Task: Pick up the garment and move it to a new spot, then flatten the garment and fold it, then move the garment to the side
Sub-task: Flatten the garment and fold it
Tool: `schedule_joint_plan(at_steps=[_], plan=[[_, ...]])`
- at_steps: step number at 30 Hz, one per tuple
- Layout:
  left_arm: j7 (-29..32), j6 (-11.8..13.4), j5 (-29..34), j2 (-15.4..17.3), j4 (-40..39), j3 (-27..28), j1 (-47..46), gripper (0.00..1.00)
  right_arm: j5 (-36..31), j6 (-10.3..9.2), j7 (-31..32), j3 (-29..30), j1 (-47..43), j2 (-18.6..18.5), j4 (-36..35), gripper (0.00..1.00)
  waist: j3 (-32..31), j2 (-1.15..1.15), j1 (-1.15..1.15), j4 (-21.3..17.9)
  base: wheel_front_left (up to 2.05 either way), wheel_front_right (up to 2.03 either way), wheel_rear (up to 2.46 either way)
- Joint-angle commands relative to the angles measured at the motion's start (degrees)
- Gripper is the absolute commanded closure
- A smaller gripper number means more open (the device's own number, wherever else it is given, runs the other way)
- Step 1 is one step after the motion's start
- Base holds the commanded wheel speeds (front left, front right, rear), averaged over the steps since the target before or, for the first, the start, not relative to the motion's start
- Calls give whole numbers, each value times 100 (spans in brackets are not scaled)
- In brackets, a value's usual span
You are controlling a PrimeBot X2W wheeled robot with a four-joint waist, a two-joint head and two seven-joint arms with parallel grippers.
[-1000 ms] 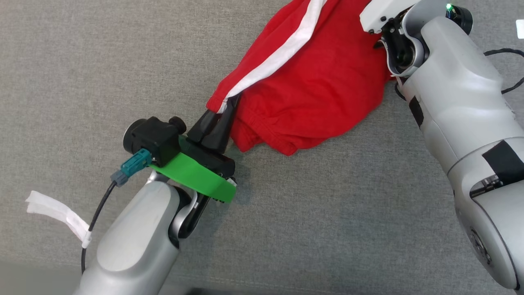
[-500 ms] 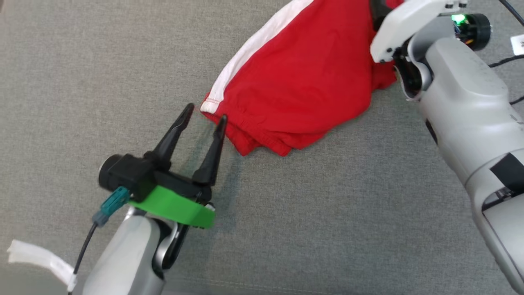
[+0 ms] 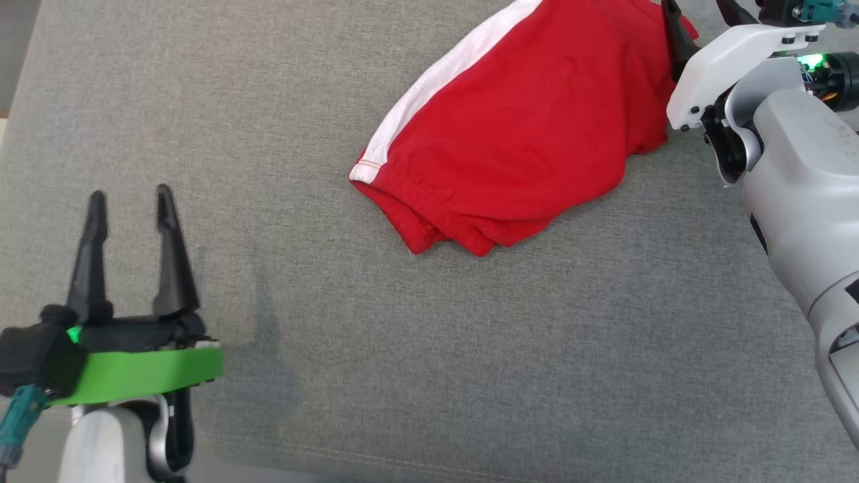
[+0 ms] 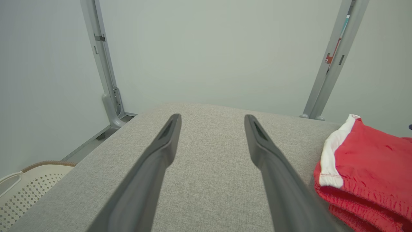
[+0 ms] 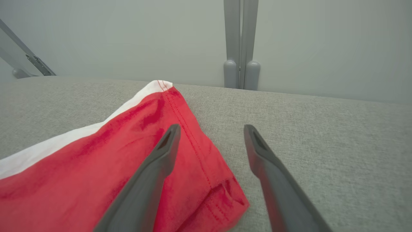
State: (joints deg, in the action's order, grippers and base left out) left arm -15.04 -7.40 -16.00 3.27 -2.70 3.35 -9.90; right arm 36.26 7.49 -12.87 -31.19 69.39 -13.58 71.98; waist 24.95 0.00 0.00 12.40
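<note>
The garment [image 3: 523,127] is a pair of red shorts with a white side stripe, lying folded on the grey fabric surface [image 3: 429,349] at the upper middle of the head view. My left gripper [image 3: 127,194] stands open at the lower left, well away from the cloth, nothing between its fingers. In the left wrist view the garment [image 4: 367,170] lies to the right of the open left gripper [image 4: 212,117]. My right gripper [image 5: 210,129] is open just above the garment's right edge [image 5: 180,154], holding nothing. In the head view both dark right fingers show at the top right.
The grey surface's left edge [image 3: 13,100] runs along the head view's left side. A perforated beige basket [image 4: 25,187] sits on the floor below the surface's left corner. Grey metal posts [image 5: 239,42] stand against the pale wall behind the surface.
Both grippers opened and let go of the garment, which dropped flat onto the surface. My left gripper drew back to the lower left; my right gripper pulled away to the right.
</note>
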Motion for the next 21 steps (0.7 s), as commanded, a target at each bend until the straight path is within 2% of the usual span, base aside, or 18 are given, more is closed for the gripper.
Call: schedule_joint_plan(at_steps=[1, 6, 11, 21], plan=[[-15, -1, 84, -21, -28, 152, 105, 0, 27, -1, 38, -24, -97, -43, 37, 0, 13, 0, 0, 42, 0, 0, 0], [-15, 170, -12, -33, 6, 361, 212, 0, -136, -1, 165, -171, -82, -53, 108, 0, 49, 0, 0, 136, 0, 0, 0], [-15, 332, -66, -35, 79, 340, 297, 0, -258, -1, 343, -196, -85, -189, 173, 0, 77, 0, 0, 227, 0, 0, 0], [-15, 407, -126, -36, 88, 268, 200, 0, -442, -1, 1059, -156, -333, -274, 217, 0, 128, 0, 0, 316, 0, 0, 0]])
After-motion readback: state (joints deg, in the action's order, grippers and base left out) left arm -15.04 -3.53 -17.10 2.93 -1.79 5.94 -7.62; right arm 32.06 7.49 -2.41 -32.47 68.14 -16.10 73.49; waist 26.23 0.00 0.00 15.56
